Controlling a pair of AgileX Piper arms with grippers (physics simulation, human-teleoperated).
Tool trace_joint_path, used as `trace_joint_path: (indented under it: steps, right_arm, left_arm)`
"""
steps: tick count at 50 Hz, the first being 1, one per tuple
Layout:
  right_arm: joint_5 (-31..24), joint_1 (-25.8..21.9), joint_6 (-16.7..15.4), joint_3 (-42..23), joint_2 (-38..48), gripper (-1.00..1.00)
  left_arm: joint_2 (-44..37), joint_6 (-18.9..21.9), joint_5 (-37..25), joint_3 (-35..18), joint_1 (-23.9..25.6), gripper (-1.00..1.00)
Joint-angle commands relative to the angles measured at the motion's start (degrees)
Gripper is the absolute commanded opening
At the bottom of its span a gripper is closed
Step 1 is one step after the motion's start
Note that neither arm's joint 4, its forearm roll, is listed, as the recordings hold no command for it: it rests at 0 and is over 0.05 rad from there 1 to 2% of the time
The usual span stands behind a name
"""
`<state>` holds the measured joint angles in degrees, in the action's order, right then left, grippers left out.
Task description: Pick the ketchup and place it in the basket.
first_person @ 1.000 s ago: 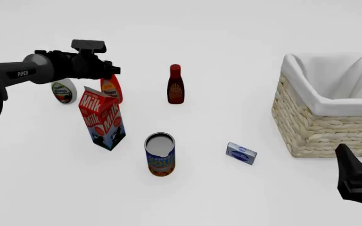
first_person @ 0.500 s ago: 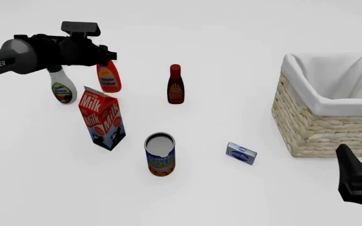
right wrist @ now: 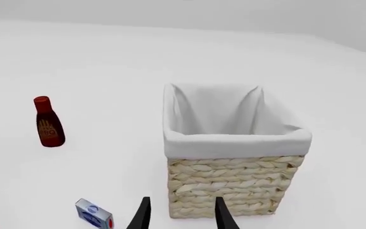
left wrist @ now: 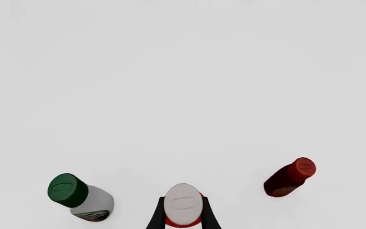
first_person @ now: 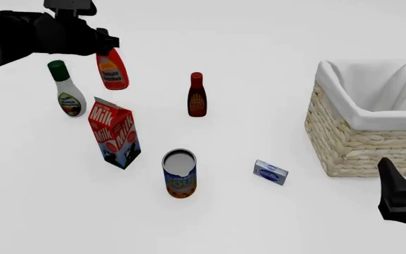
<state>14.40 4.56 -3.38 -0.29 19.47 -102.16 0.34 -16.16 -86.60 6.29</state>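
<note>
My left gripper (first_person: 106,46) is shut on the neck of the ketchup (first_person: 112,72), a red-orange bottle with a yellow label, and holds it in the air at the far left, tilted a little. In the left wrist view its white cap (left wrist: 183,210) sits between the fingers (left wrist: 157,217). The basket (first_person: 361,140), woven wicker with a white lining, stands at the right; the right wrist view shows it close ahead (right wrist: 234,186). My right gripper (right wrist: 181,217) is open and empty, low at the near right (first_person: 400,201), just in front of the basket.
A white bottle with a green cap (first_person: 67,92) and a milk carton (first_person: 114,132) stand below the lifted ketchup. A dark-red bottle (first_person: 196,95) stands mid-table. An open can (first_person: 180,173) and a small blue-and-white box (first_person: 270,172) are nearer.
My left gripper has risen and drawn back to the left with the ketchup, lifting it off the table from behind the milk carton. The right arm has barely moved.
</note>
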Motion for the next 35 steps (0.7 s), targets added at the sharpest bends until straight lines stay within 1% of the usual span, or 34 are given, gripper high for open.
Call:
trace_joint_path:
  steps: [1,2,4,5,6,7,8,9,10,11,12,13,14,15,17,19,20,21,22,23,24,25,26,27,28,29,30,31,32,33,34,35]
  right_arm:
    - [4.0,-0.4,-2.2,-1.8,5.9,1.0]
    - [2.9,-1.3,-1.9,-2.6,4.6,1.0]
    - [3.3,-1.7,-2.6,-3.3,5.5,1.0]
    - [3.2,-1.9,-2.2,-3.8,5.8,1.0]
    - [4.1,-2.3,-1.6,-4.2,7.9,1.0]
    - [4.5,-2.4,-2.4,-4.5,8.6,1.0]
    - [4.6,-2.4,-2.4,-4.5,8.7,1.0]
    - [3.4,-3.1,-2.2,-5.2,7.4,1.0]
    - [3.7,-4.5,-2.1,-6.0,9.1,1.0]
    - [3.6,-3.8,-2.4,-6.6,9.3,1.0]
    - [3.1,-4.0,-1.5,-7.2,9.2,1.0]
    - [3.1,-5.0,-0.5,-7.8,10.1,1.0]
    - [2.6,-6.4,-1.6,-8.6,10.4,1.0]
    - [1.7,-6.9,-1.4,-9.1,9.1,1.0]
    - [0.7,-7.9,-0.4,-11.1,10.4,1.0]
    - [0.2,-8.5,-0.3,-11.8,10.1,1.0]
    - [-0.1,-10.0,-0.6,-12.5,10.6,1.0]
    - [-0.3,-10.2,-1.0,-13.0,10.5,1.0]
    - [-0.9,-11.3,0.2,-13.9,10.2,1.0]
    - [-0.8,-12.9,-0.5,-14.2,10.5,1.0]
    - [-0.3,-13.8,-2.1,-13.8,10.3,1.0]
    - [0.1,-15.4,-2.8,-14.2,10.8,1.0]
    - [0.2,-15.4,-2.8,-14.2,10.8,1.0]
    - [0.9,-16.3,-2.7,-14.6,12.0,1.0]
    - [0.4,-17.8,-2.5,-15.6,12.2,1.0]
    - [0.4,-17.8,-2.5,-15.6,12.2,1.0]
    - [0.0,-19.8,-3.7,-17.3,13.0,1.0]
    - [0.0,-19.8,-3.7,-17.3,13.0,1.0]
    - [-0.5,-20.3,-3.2,-18.5,12.9,1.0]
    - [-0.8,-20.8,-2.7,-19.4,13.6,1.0]
    - [-0.8,-21.6,-3.3,-20.1,14.3,1.0]
    - [-1.0,-22.9,-3.2,-20.9,14.6,1.0]
  left_arm:
    - [6.9,0.1,-2.4,3.1,0.7,-1.0]
    - [7.9,0.0,-2.9,3.6,0.9,-1.0]
    - [9.6,-0.1,-3.4,4.2,0.8,-1.0]
    - [10.2,-0.3,-3.8,4.4,0.9,-1.0]
    - [11.1,-0.7,-4.1,4.6,0.9,-1.0]
    - [11.1,-0.7,-4.1,4.7,0.9,-1.0]
    - [11.9,-0.6,-4.4,4.9,0.9,-1.0]
    - [12.4,-1.0,-4.9,5.2,1.3,-1.0]
    - [13.2,-1.1,-5.1,5.6,1.2,-1.0]
    - [13.9,-0.9,-5.4,5.8,1.3,-1.0]
    - [14.3,-1.2,-5.9,5.9,1.5,-1.0]
    - [14.8,-1.2,-6.1,6.0,1.5,-1.0]
    - [15.4,-1.2,-6.7,6.2,1.8,-1.0]
    - [15.7,-1.4,-7.0,6.2,1.8,-1.0]
    - [16.6,-1.2,-8.0,6.2,2.6,-1.0]
    - [17.3,-1.6,-8.3,6.3,2.7,-1.0]
    - [17.8,-1.6,-8.8,6.3,3.3,-1.0]
    - [18.4,-2.0,-9.2,6.4,3.3,-1.0]
    - [19.3,-2.2,-9.6,6.4,3.8,-1.0]
    - [19.6,-2.2,-10.2,6.5,4.1,-1.0]
    - [20.2,-2.2,-10.4,6.5,4.1,-1.0]
    - [20.9,-2.3,-11.1,6.6,5.5,-1.0]
    - [20.9,-2.3,-11.1,6.6,5.5,-1.0]
    - [22.0,-2.4,-11.7,7.0,5.5,-1.0]
    - [22.3,-2.7,-12.3,7.1,6.2,-1.0]
    - [22.3,-2.7,-12.3,7.1,6.2,-1.0]
    - [23.7,-2.7,-13.3,7.5,6.7,-1.0]
    - [23.7,-2.7,-13.3,7.5,6.7,-1.0]
    - [24.3,-3.0,-14.2,7.6,7.9,-1.0]
    - [25.0,-2.4,-14.7,7.8,8.8,-1.0]
    - [25.8,-2.5,-15.1,7.7,8.3,-1.0]
    - [26.1,-2.9,-16.0,7.6,9.4,-1.0]
